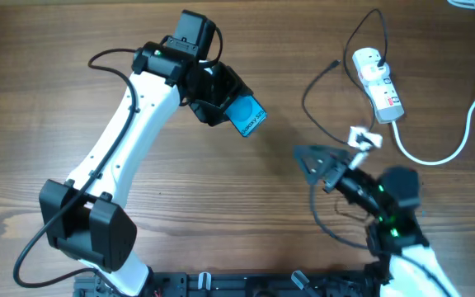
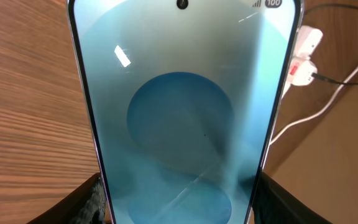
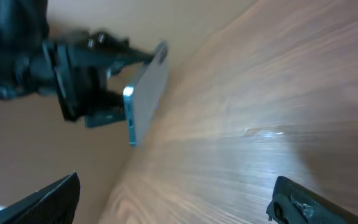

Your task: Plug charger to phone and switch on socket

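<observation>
My left gripper [image 1: 221, 97] is shut on the phone [image 1: 246, 115] and holds it tilted above the table at the upper middle. The phone's cyan-blue screen [image 2: 185, 112] fills the left wrist view, between the dark fingers [image 2: 179, 202]. The right wrist view shows the phone [image 3: 145, 93] edge-on. My right gripper [image 1: 316, 161] is open and empty, high over the table to the right of the phone; its fingers [image 3: 182, 199] sit wide apart. The socket [image 1: 383, 89] lies at the upper right with the white adapter [image 1: 367, 59] on it. The charger's black cable [image 1: 307, 103] curves left of it, plug tip [image 1: 334, 64] lying loose.
The socket's thick white cord [image 1: 460, 136] loops away to the right edge. The socket [image 2: 303, 56], its white cord [image 2: 300, 118] and the black cable [image 2: 347, 78] also show at the right of the left wrist view. Bare wooden table lies between the two grippers.
</observation>
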`<action>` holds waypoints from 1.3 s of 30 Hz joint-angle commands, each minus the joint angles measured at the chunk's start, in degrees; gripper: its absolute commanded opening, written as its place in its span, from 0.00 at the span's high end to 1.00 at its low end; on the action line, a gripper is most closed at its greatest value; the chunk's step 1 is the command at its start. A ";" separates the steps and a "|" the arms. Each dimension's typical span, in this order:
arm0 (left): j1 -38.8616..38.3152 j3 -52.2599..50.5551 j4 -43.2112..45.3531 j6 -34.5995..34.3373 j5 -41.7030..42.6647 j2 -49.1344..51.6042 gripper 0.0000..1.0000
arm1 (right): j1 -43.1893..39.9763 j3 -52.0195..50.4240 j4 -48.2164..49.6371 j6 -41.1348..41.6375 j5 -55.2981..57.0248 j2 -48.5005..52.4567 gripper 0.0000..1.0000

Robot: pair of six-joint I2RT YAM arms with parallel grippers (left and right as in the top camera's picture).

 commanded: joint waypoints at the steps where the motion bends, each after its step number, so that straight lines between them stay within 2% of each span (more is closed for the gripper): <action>1: -1.01 1.49 1.20 -1.46 1.14 -1.73 0.47 | 6.54 8.33 4.76 -6.97 -1.57 13.31 0.00; 4: -1.09 1.49 1.20 -1.62 1.16 -1.73 0.47 | 8.68 11.61 10.32 -6.73 0.55 21.33 0.01; 9: -1.16 1.49 1.44 -1.88 2.45 -1.73 0.47 | 10.54 11.78 25.51 -3.04 4.48 29.66 0.01; 16: -3.50 1.49 3.76 -3.13 2.16 -1.70 0.46 | 16.35 11.80 27.52 -2.49 16.50 32.65 0.02; 24: -5.86 1.49 3.74 -3.08 1.97 -1.70 0.46 | 16.57 11.85 29.00 -2.40 18.10 32.65 0.16; 30: -7.17 1.49 3.87 -3.19 1.97 -1.70 0.46 | 16.57 11.85 29.75 -2.19 18.10 32.65 0.39; 39: -9.31 1.49 4.11 -3.50 0.48 -1.70 0.46 | 16.57 11.85 29.97 -0.76 17.90 32.65 0.50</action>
